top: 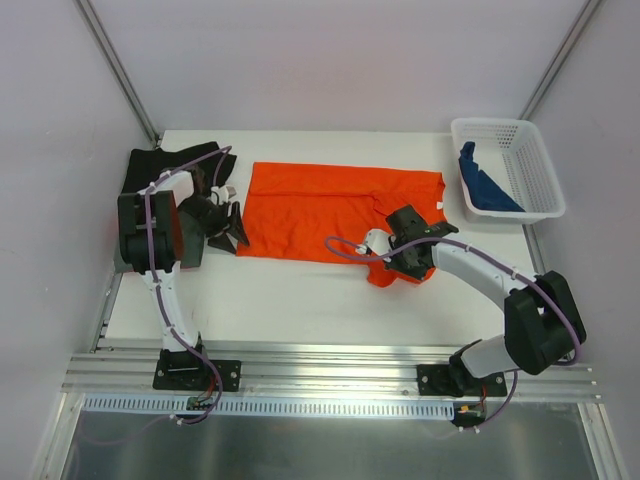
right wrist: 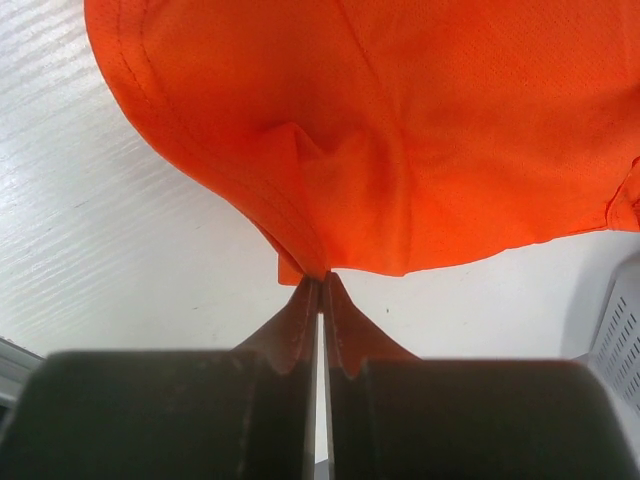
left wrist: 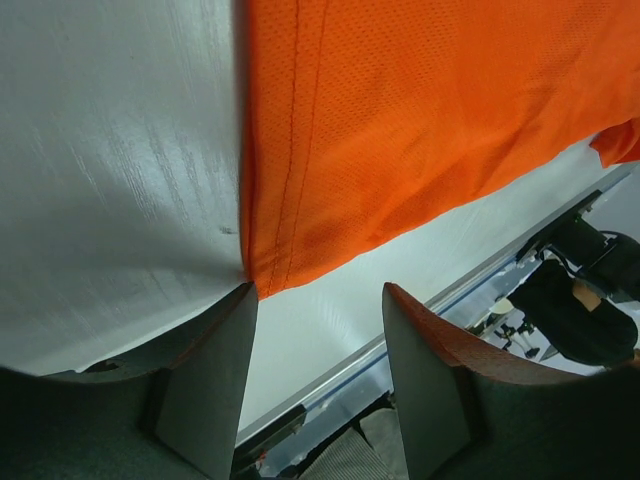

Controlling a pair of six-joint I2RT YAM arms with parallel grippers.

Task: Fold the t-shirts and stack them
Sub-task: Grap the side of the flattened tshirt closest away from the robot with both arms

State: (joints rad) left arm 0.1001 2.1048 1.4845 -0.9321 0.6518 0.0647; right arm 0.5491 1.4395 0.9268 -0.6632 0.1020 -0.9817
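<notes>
The orange-red t-shirt (top: 330, 205) is lying spread on the worktop (top: 290, 300) just left of the white basket (top: 490, 122). The right claw (right wrist: 319, 280) is clamping its basket-side edge, while the left claw (left wrist: 318, 292), jaws apart, is sitting at the corner farthest from the basket, probably for a paired fold.

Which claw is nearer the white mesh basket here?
Right. The right claw is shut on the near edge of the orange t-shirt, a short way left of the basket; the left claw sits open at the shirt's left end, across the table.
</notes>
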